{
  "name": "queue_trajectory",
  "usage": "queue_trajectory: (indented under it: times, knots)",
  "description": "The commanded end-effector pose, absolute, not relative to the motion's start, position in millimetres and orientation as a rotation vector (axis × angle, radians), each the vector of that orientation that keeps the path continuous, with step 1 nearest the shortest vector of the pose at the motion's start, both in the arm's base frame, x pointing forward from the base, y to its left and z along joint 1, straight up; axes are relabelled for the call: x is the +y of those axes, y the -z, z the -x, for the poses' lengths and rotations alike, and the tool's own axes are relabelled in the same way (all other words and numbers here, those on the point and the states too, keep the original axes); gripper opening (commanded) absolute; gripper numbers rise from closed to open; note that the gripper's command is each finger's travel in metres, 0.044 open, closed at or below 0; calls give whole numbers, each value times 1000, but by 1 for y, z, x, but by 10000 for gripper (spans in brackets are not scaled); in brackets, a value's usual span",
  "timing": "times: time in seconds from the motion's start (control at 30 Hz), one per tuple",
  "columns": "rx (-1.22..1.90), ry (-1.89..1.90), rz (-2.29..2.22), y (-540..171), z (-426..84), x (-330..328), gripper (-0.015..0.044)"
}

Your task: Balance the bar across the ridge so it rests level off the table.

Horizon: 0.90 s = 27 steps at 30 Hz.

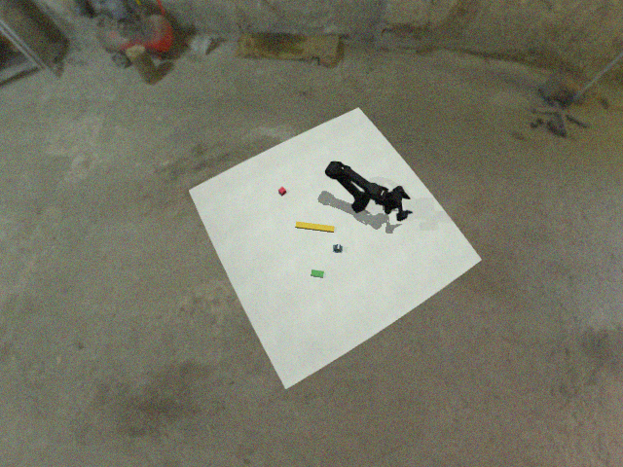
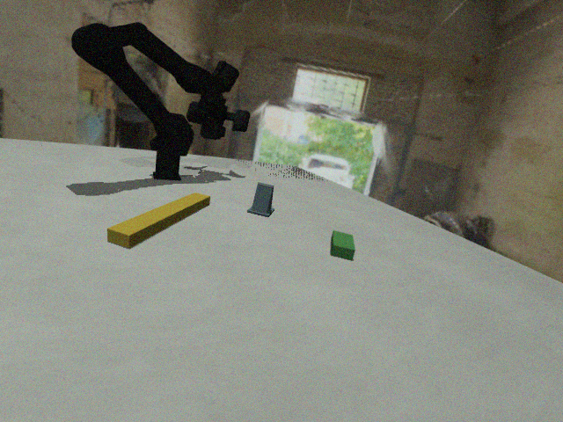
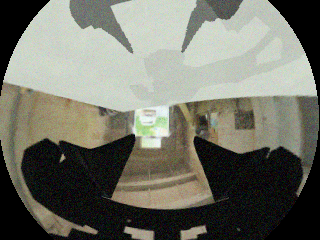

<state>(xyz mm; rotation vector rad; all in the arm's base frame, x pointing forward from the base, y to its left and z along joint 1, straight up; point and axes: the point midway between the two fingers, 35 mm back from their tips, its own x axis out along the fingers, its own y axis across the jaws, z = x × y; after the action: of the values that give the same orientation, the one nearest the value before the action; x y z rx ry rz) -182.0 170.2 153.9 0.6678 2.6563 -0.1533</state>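
The yellow bar (image 1: 314, 227) (image 2: 158, 220) lies flat on the white table (image 1: 302, 332) (image 2: 273, 340). The small blue-grey ridge (image 1: 337, 248) (image 2: 263, 199) stands upright on a wider foot, a little way from one end of the bar, with nothing on top. My gripper (image 1: 410, 204) (image 3: 164, 138) is open and empty, raised above the table and well away from both bar and ridge. The wrist view shows the two spread fingers, the table with shadows and the room beyond; bar and ridge are not in it.
A green block (image 1: 317, 273) (image 2: 342, 245) lies near the ridge, on the side away from the arm. A red cube (image 1: 282, 191) lies beyond the bar in the top view. The table's edge (image 1: 417, 181) runs close behind the arm.
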Motion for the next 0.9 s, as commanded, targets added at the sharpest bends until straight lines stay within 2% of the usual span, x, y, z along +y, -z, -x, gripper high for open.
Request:
queue_trajectory:
  times: [0.0, 0.07, 0.1, 0.87]
  knots:
    - [2654, 151, -671, -154, 182, 171, 374]
    - [2637, 137, -693, -154, 178, 176, 321]
    - [2623, 127, -709, -154, 175, 179, 315]
    - [2268, -40, -976, -154, 96, 245, 315]
